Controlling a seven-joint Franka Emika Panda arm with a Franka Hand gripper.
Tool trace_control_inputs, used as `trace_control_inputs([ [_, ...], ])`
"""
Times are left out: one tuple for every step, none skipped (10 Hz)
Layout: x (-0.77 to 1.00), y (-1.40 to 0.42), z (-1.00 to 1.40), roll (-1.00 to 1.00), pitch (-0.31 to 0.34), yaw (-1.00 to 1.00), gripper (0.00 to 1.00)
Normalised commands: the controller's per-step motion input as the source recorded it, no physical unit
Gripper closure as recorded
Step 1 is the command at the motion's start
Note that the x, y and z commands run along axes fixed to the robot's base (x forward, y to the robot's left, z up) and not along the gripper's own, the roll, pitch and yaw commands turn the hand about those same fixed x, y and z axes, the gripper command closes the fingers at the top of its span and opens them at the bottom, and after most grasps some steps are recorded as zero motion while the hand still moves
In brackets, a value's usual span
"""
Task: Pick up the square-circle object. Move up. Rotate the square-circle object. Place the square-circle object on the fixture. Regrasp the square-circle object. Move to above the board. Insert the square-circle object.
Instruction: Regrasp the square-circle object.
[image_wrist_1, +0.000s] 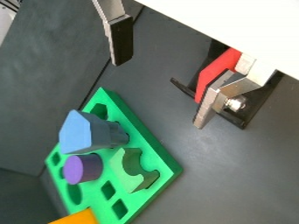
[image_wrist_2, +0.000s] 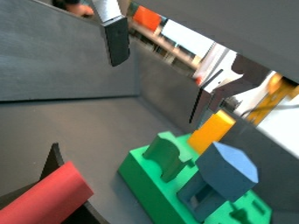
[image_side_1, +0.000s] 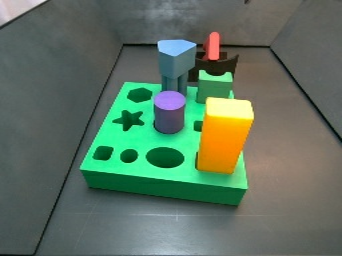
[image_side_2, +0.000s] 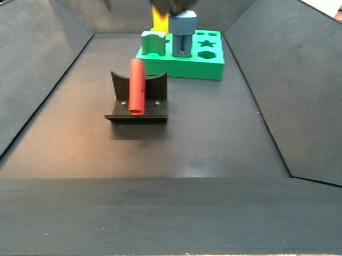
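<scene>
I see the red block (image_side_2: 135, 85) resting upright against the fixture (image_side_2: 138, 108), short of the green board (image_side_2: 187, 60). My claw (image_wrist_1: 173, 74) hangs above the floor, jaws wide, holding nothing. It seems clear of the block, though the wrist views are cramped.

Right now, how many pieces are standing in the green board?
4: a yellow block at the board's corner, a purple cylinder mid-board, a blue-grey peg and a green arch-shaped block at the far edge. The open gripper holds none.

Yellow block (image_side_1: 226, 133), purple cylinder (image_side_1: 168, 111), blue-grey peg (image_side_1: 174, 62), green arch-shaped block
</scene>
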Motion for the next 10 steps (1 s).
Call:
trace_control_inputs([
  [-0.06, -0.12, 0.06, 1.0, 0.023, 0.02, 0.0],
  [-0.04, -0.05, 0.04, 1.0, 0.023, 0.02, 0.0],
  [-0.03, -0.04, 0.02, 1.0, 0.021, 0.02, 0.0],
  [-0.04, -0.04, 0.01, 1.0, 0.015, 0.02, 0.0],
  [-0.05, -0.03, 0.01, 1.0, 0.01, 0.02, 0.0],
  [-0.05, -0.03, 0.01, 1.0, 0.003, 0.02, 0.0],
  [-0.06, -0.02, 0.01, 1.0, -0.001, 0.02, 0.0],
  [-0.05, -0.02, 0.0, 1.0, -0.01, 0.02, 0.0],
  [-0.05, -0.02, 0.0, 1.0, -0.014, 0.02, 0.0],
  [-0.04, -0.02, 0.0, 1.0, -0.025, 0.02, 0.0],
])
